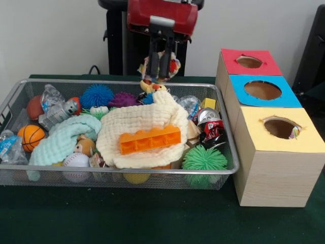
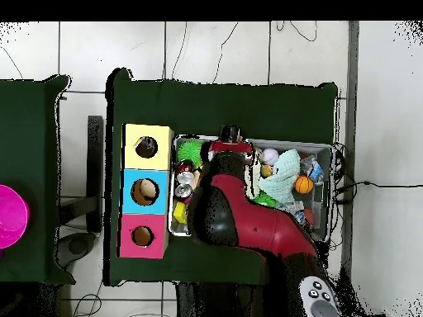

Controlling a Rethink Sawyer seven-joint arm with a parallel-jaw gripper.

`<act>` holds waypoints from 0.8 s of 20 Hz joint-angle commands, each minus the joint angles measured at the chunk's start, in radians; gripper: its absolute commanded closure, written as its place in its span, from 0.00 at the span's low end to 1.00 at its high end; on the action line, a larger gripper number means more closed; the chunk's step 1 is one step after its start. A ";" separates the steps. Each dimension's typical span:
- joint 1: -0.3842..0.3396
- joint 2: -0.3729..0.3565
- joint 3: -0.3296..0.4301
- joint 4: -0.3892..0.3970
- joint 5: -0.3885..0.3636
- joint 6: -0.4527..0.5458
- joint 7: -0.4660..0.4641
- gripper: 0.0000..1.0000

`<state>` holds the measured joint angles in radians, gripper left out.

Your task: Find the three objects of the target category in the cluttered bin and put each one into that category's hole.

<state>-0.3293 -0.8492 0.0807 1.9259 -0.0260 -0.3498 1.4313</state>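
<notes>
Above the wire bin, the gripper hangs at the 12 o'clock rim, its fingers closed on what appears to be a crinkled, colourful wrapper. Below it a cream cloth carries an orange block; a green spiky ball sits at the bin's 4 o'clock corner. At 3 o'clock stand the red, blue and yellow holes.

The arm is glossy red with black joint sections. Its wrist housing is a red block with a grey plate at its six o'clock side, carrying dark fingers. A grey oval panel bears small dark buttons.
</notes>
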 commanded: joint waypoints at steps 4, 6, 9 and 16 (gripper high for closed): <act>0.185 0.117 -0.115 -0.137 0.226 -0.138 0.166 1.00; 0.216 0.140 -0.133 -0.153 0.257 -0.158 0.165 1.00; 0.273 0.176 -0.168 -0.171 0.330 -0.179 0.160 1.00; 0.360 0.238 -0.216 -0.204 0.458 -0.228 0.150 1.00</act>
<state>0.0052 -0.6988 -0.0828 1.7899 0.3138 -0.5037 1.4313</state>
